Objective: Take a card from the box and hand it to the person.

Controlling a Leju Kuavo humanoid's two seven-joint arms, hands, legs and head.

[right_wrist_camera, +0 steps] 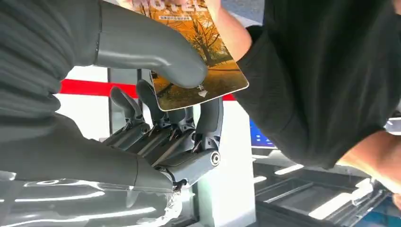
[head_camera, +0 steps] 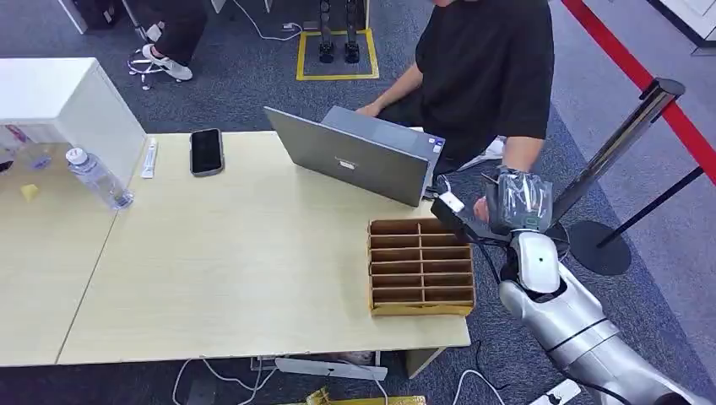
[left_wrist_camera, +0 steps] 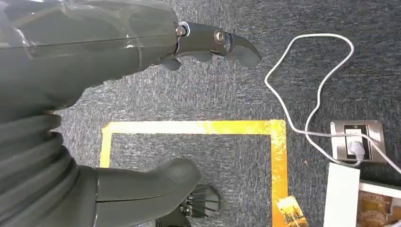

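My right hand (head_camera: 517,202) is raised beyond the table's right edge, past the brown compartment box (head_camera: 420,266). In the right wrist view its thumb presses a card (right_wrist_camera: 201,66) with an autumn-tree picture against the fingers (right_wrist_camera: 208,118). A person in a black shirt (head_camera: 485,67) sits behind the table. Their hand (right_wrist_camera: 222,21) touches the card's far end, and in the head view it (head_camera: 481,207) sits right beside mine. The box's slots look empty from above. My left hand (left_wrist_camera: 94,56) hangs over the carpet, fingers apart, holding nothing.
On the table (head_camera: 236,278) stand a grey laptop (head_camera: 355,160), a black phone (head_camera: 206,152) and a water bottle (head_camera: 97,179). A stanchion (head_camera: 625,143) with a red belt stands to the right of my arm. On the floor below lies a socket (left_wrist_camera: 354,142) with a white cable.
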